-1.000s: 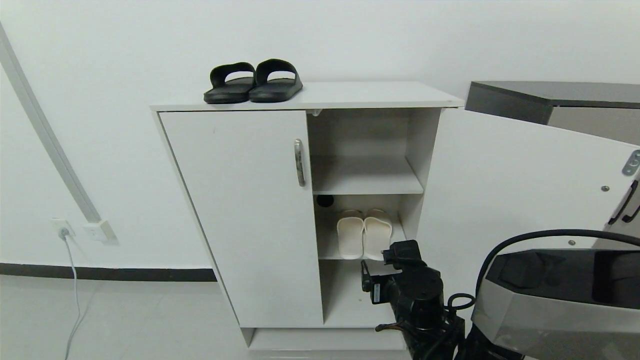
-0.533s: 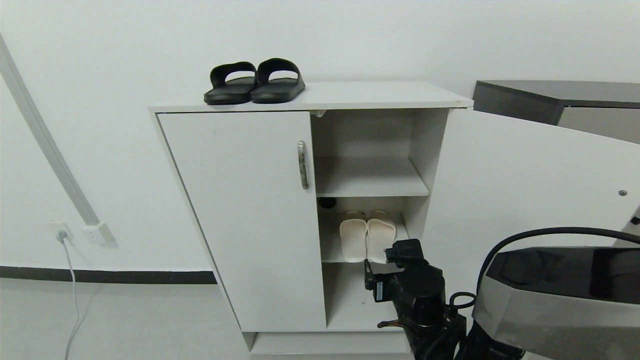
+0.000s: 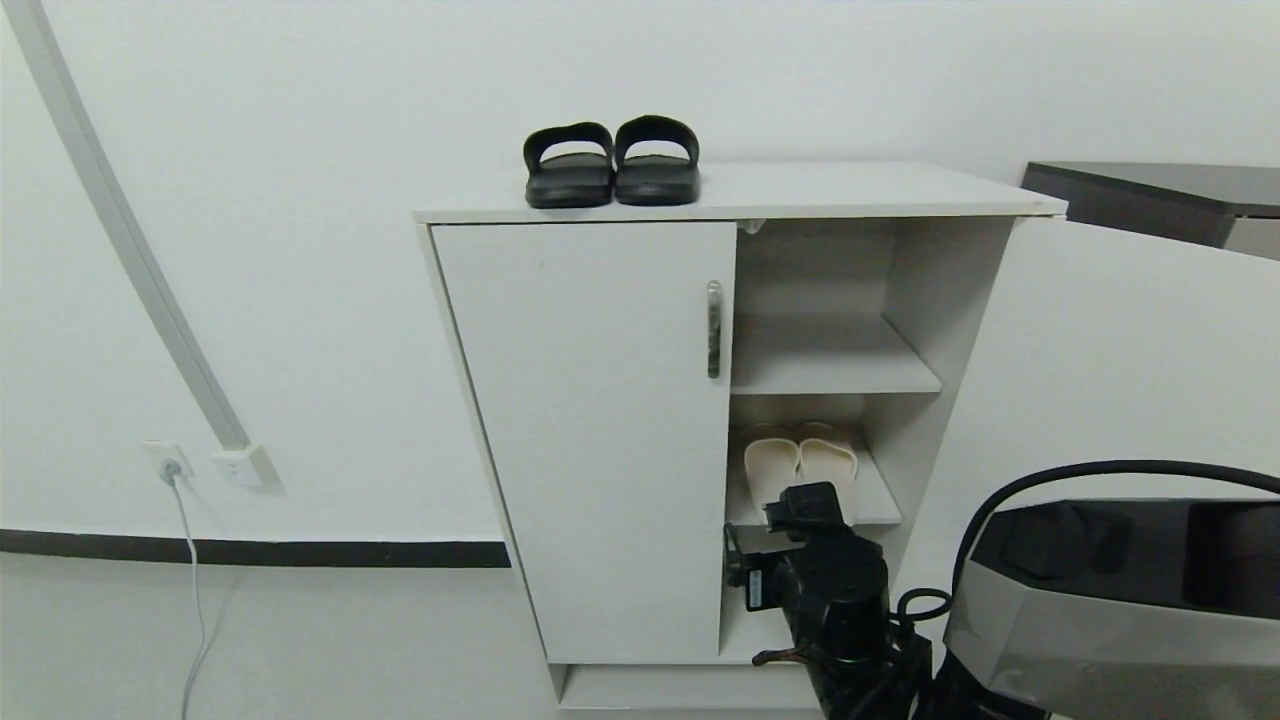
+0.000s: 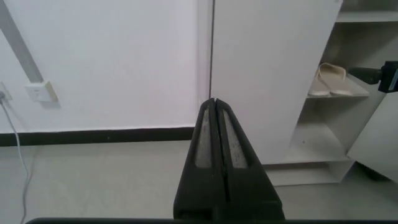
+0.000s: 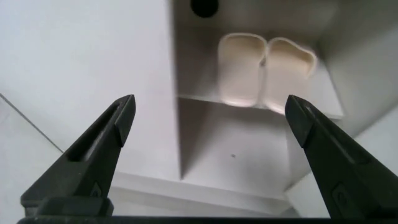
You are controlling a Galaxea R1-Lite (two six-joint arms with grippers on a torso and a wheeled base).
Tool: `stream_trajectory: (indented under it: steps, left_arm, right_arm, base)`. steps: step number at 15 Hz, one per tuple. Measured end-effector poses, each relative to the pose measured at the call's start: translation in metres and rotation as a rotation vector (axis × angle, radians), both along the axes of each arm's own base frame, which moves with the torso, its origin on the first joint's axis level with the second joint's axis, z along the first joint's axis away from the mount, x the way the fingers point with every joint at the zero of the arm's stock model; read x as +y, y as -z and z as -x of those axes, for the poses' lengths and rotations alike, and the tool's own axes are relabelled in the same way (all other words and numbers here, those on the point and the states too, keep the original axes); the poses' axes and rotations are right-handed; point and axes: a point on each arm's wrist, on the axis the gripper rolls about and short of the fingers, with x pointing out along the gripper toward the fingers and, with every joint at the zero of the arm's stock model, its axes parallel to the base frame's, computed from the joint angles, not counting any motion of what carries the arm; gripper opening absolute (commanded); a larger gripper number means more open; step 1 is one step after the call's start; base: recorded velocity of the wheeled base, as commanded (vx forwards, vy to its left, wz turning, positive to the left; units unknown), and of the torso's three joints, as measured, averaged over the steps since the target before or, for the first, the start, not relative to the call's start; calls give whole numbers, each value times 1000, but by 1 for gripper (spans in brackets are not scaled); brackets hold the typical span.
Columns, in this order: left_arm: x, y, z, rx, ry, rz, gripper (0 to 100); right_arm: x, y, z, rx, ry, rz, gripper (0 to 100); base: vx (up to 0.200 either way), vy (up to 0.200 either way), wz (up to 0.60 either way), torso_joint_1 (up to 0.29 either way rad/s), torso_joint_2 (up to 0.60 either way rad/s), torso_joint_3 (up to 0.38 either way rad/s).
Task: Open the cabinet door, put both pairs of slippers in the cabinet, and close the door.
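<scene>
On the head camera my whole picture has shifted over the last second. That is my camera turning, not the furniture: the cabinet (image 3: pixel 590 430) now sits right of centre, and the black slippers (image 3: pixel 612 165) on its top have come to 12 o'clock. Relative to the cabinet nothing has moved. I take this as lining up on the black pair, which is the half of the job left. The white slippers (image 3: pixel 800 465) already lie on the middle shelf at 4 o'clock, and the open door (image 3: pixel 1120 370) swings wide at 3 o'clock. The right gripper (image 3: pixel 803 500) hovers at 5 o'clock, just in front of that shelf. The black pair are matt slides with broad arched straps, side by side and touching, near the front edge. On the left wrist camera, the left gripper (image 4: pixel 214 109) is clenched on nothing, pads pressed flat together, facing the closed door. The white pair shows on its shelf beyond. On the right wrist camera, the right fingers (image 5: pixel 118 118) are spread wide and empty. The cream pair beyond them looks smooth and moulded, side by side on the shelf.
</scene>
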Motion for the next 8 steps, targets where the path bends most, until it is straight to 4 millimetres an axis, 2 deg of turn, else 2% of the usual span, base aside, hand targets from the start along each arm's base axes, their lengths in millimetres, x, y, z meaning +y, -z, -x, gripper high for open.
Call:
stream_trajectory:
  steps: [7, 8]
  left_arm:
    - [0, 0, 0, 0, 0, 1, 0]
    - [0, 0, 0, 0, 0, 1, 0]
  right_arm:
    - [0, -1, 0, -6, -1, -7, 100]
    - [0, -1, 0, -6, -1, -7, 100]
  base:
    - [0, 200, 0, 2, 2, 2]
    - [0, 0, 0, 0, 0, 0]
